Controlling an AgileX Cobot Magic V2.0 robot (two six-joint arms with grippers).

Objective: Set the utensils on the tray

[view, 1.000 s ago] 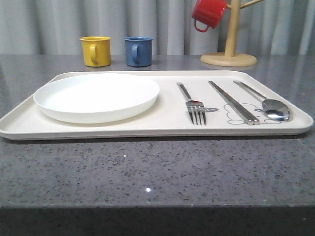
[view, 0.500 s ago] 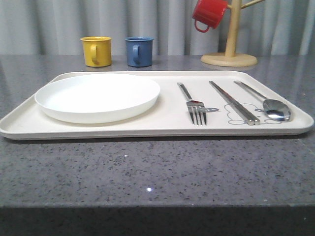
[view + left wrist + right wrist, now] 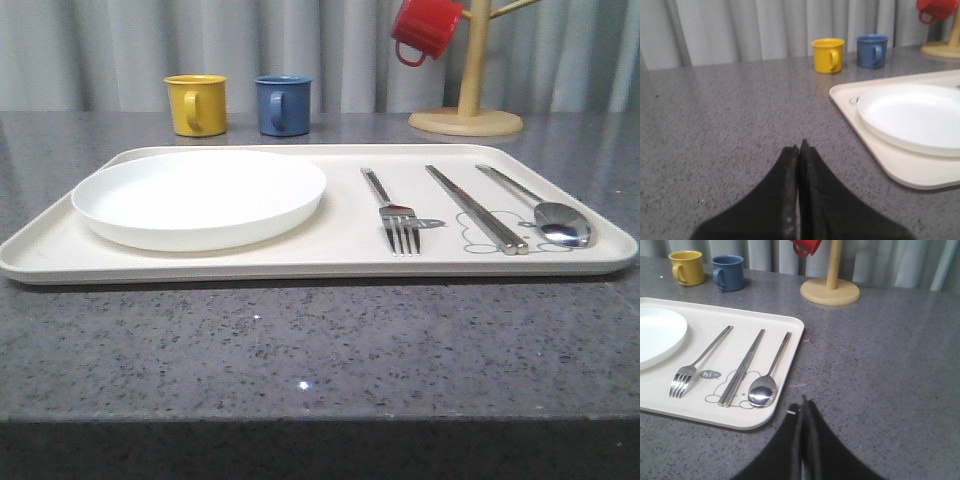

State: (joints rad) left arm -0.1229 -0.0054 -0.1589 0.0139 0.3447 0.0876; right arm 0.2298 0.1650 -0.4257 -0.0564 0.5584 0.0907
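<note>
The cream tray (image 3: 330,262) (image 3: 740,415) (image 3: 900,167) lies across the middle of the grey table. On its right half three silver utensils lie side by side: a fork (image 3: 392,212) (image 3: 699,360), a pair of chopsticks (image 3: 473,207) (image 3: 742,367) and a spoon (image 3: 545,210) (image 3: 769,375). My left gripper (image 3: 799,148) is shut and empty over bare tabletop, to the left of the tray. My right gripper (image 3: 802,402) is shut and empty too, held well above the table, away from the tray and the spoon.
A round white plate (image 3: 198,196) (image 3: 912,117) sits on the tray's left half. Behind the tray stand a yellow mug (image 3: 195,103) and a blue mug (image 3: 281,104). At the back right a wooden mug tree (image 3: 466,105) (image 3: 830,285) holds a red mug (image 3: 422,28).
</note>
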